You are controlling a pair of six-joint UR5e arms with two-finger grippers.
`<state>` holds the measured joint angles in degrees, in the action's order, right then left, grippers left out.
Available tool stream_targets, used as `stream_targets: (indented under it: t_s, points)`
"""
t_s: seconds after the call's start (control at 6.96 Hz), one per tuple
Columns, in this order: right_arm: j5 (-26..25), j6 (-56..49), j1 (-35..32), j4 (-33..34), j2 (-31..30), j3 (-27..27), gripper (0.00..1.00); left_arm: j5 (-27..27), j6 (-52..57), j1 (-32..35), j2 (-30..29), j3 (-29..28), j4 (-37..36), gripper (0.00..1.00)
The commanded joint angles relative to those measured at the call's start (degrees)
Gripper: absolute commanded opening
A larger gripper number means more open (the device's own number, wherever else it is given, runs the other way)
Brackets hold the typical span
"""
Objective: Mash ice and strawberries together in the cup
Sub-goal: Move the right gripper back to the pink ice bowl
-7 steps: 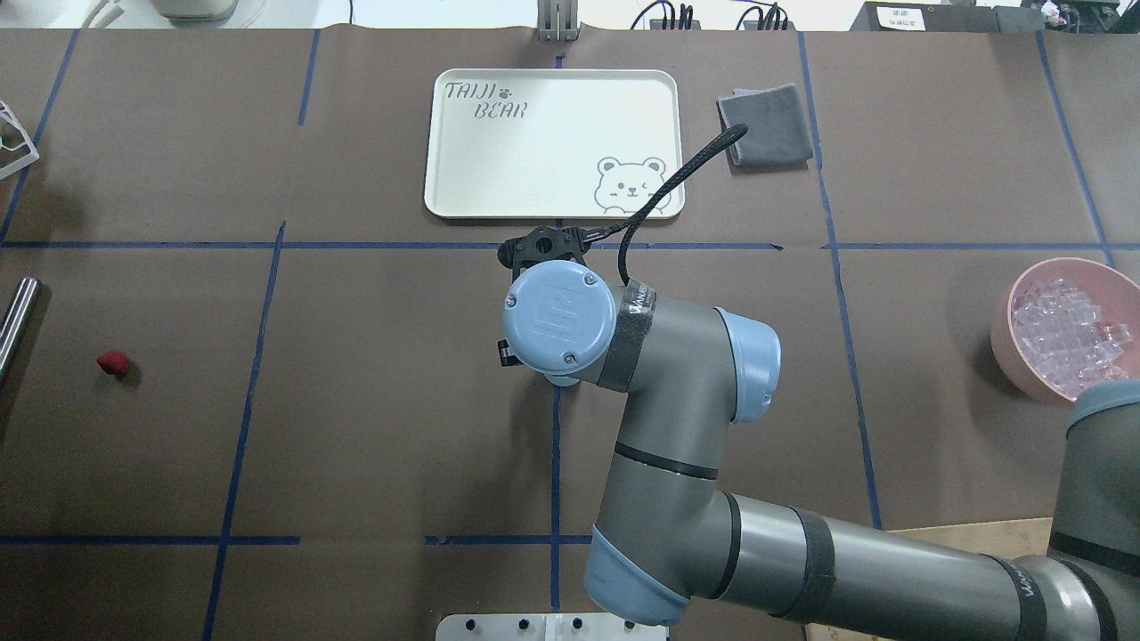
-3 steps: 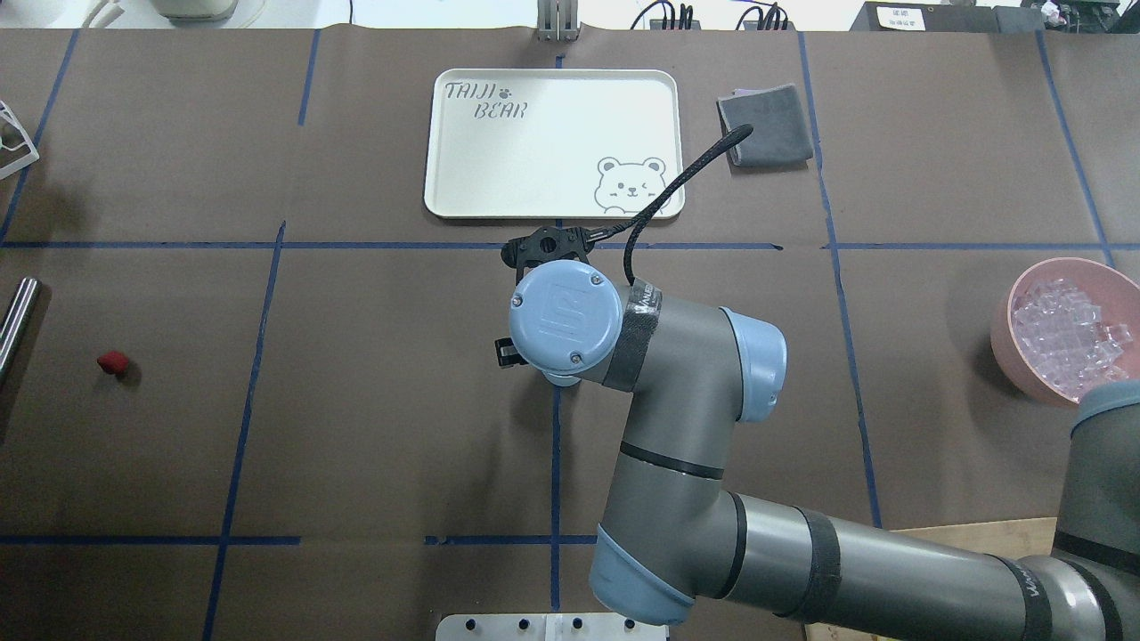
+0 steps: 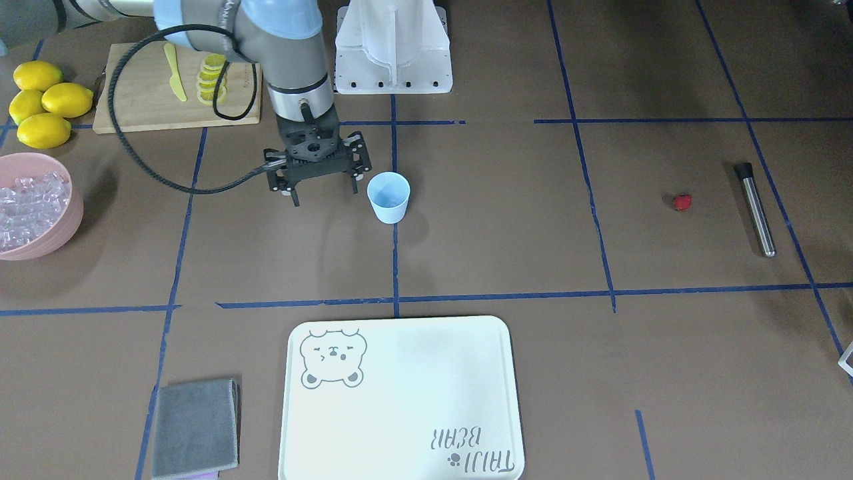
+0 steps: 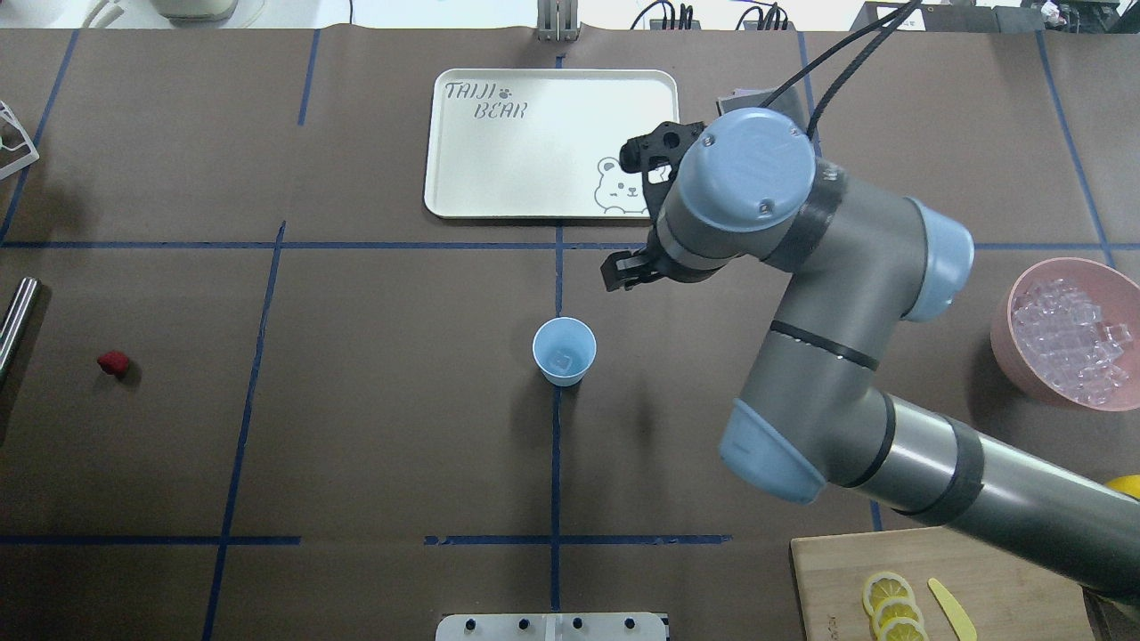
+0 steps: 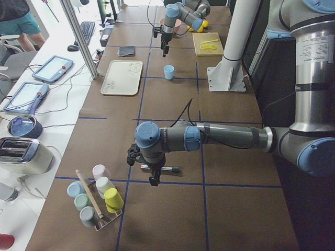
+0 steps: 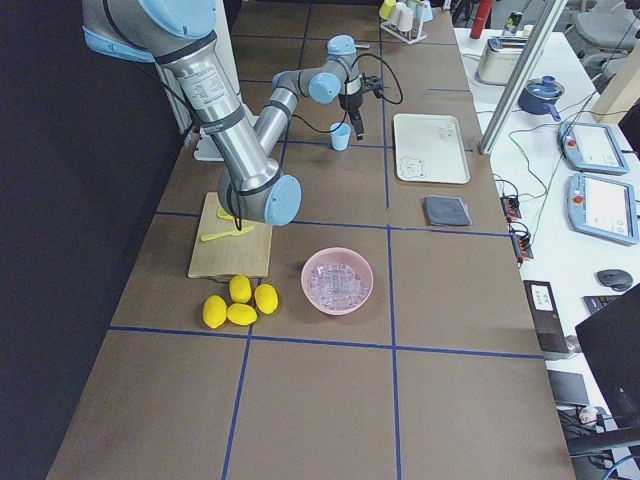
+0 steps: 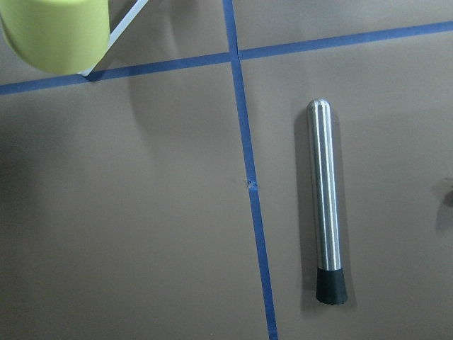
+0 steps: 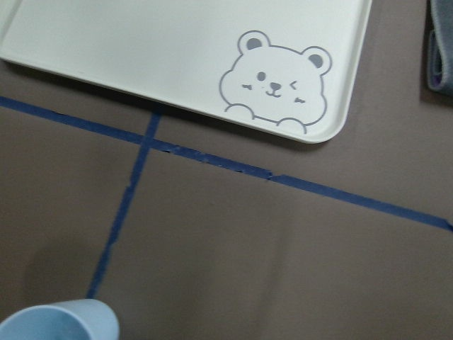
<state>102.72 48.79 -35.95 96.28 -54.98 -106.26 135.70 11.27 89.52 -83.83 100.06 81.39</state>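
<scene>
Exterior front-facing: tray [image 3: 413, 387] reads "TAIJI BEAR"; right gripper [image 3: 323, 191] hangs spread and empty, cup [image 3: 388, 198] near, on its right.

I had open table [image 4: 401, 401] all round the cup [image 3: 388, 212], its mouth uncovered from above. My right gripper [image 3: 323, 192] hung near it, on the bowl [image 4: 1003, 338] side. Toward the berry [image 4: 113, 362] nothing stood in the way; the muddler [image 3: 755, 210] lay beyond it.

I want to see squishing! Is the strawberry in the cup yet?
Not yet. The strawberry lies out on the table, far from the cup.
</scene>
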Motion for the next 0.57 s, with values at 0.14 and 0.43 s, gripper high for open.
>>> stream_targets:
  t_s: [0.14, 0.43]
  points:
    - [9.0, -10.6, -9.6, -0.1, -7.7, -3.5, 0.99, 0.0, 0.1, 0.1, 0.2, 0.5, 0.1, 1.00]
    - [13.4, -12.8, -13.4, -10.9, -16.0, -4.0, 0.99, 0.0, 0.1, 0.1, 0.4, 2.9, -0.1, 1.00]
